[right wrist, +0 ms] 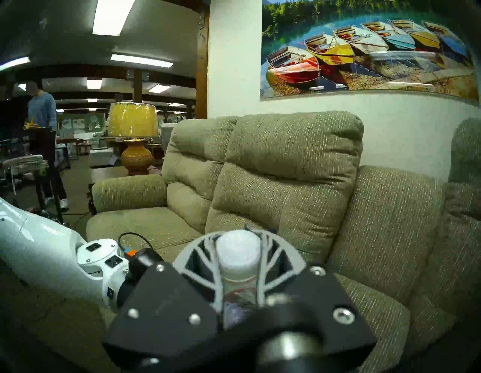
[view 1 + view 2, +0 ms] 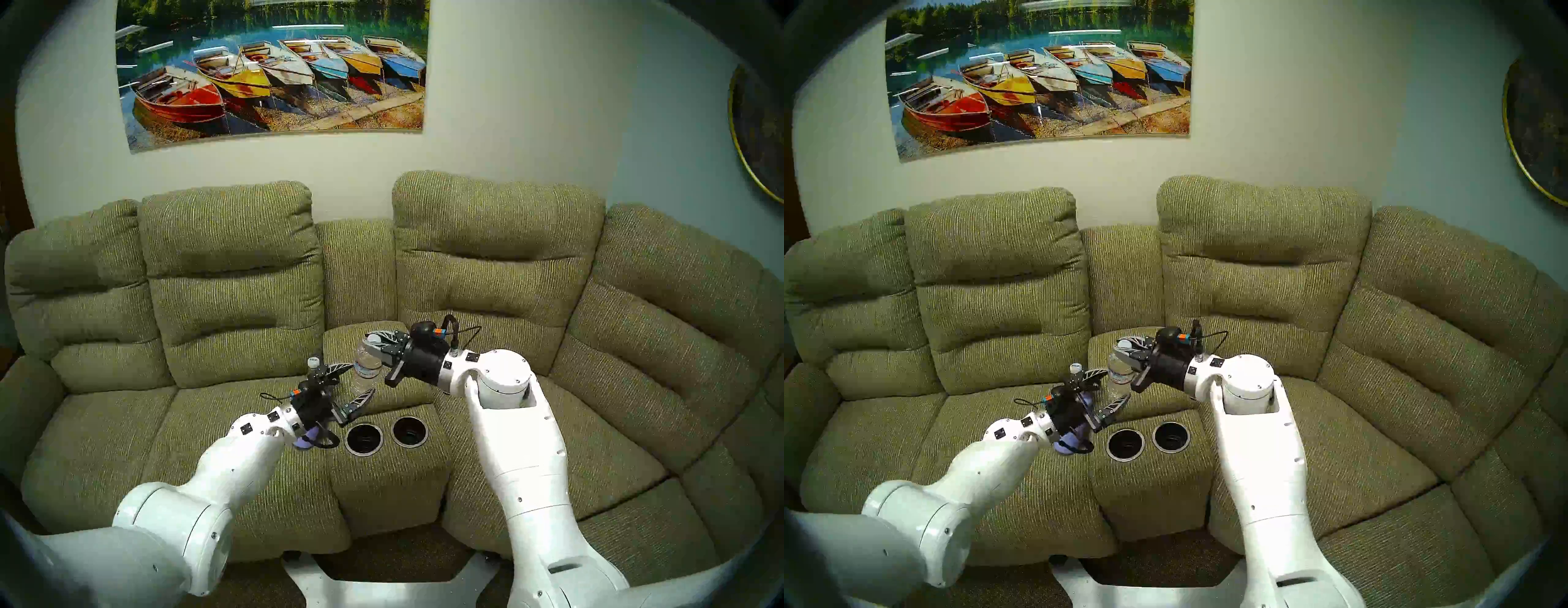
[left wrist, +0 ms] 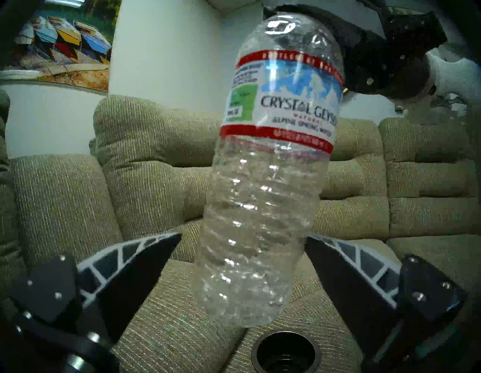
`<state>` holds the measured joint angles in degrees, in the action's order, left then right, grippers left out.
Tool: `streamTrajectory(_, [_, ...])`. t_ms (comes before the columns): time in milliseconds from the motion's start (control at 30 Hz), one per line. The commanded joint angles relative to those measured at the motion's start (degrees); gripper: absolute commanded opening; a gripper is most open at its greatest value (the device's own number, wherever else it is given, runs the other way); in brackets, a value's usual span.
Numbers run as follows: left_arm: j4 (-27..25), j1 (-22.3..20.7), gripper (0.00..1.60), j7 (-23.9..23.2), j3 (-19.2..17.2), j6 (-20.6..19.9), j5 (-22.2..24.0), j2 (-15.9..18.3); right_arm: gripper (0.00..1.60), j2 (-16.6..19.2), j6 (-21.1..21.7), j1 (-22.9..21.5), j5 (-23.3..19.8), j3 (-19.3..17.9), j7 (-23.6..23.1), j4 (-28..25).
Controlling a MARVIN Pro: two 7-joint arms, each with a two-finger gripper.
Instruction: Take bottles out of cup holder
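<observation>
Gripping the neck of a tall clear bottle (image 2: 365,368) just under its white cap, the right gripper (image 2: 373,343) was clamped tight, holding that crinkly, red-and-white-labelled bottle above the olive ribbed console (image 2: 394,475). The left gripper (image 2: 348,385) stood wide apart, its black ribbed fingers either side of the bottle's lower body without touching. Both cup holder (image 2: 364,440) wells were empty, round and silver-rimmed. A lavender flask (image 2: 306,440) lay under the left wrist; its white cap showed behind the left gripper.

Lavender flask (image 2: 306,437) lies beside two empty silver-rimmed cup holder (image 2: 364,439) wells
</observation>
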<state>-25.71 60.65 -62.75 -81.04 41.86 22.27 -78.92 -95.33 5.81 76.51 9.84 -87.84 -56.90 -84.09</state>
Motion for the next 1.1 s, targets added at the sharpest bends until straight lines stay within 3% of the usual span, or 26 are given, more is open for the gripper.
streamTrajectory(0, [-2.5,-0.9,1.60,-3.6,-1.7,2.7,3.1,-0.3,0.00,1.0,2.1,2.8,-1.5,2.2,5.7,-4.7])
streamTrajectory(100, [-3.4,-0.5,1.60,-3.6,-1.3,4.8,2.7,0.0,0.00,1.0,2.6,2.7,-2.0,2.8,6.5,-4.9])
streamTrajectory(500, [-8.6,2.1,1.60,-4.3,0.3,3.0,5.5,1.1,0.00,0.9,3.3,2.7,-3.7,3.7,6.5,-4.6])
streamTrajectory(633, [-12.3,4.2,1.60,-3.4,2.4,2.2,6.7,2.0,0.00,1.0,3.1,2.5,-3.4,3.0,6.8,-4.0])
streamTrajectory(1067, [-9.9,2.7,1.60,-3.1,5.4,2.4,7.9,1.5,0.00,1.1,3.9,2.9,-4.8,2.9,4.1,-5.7])
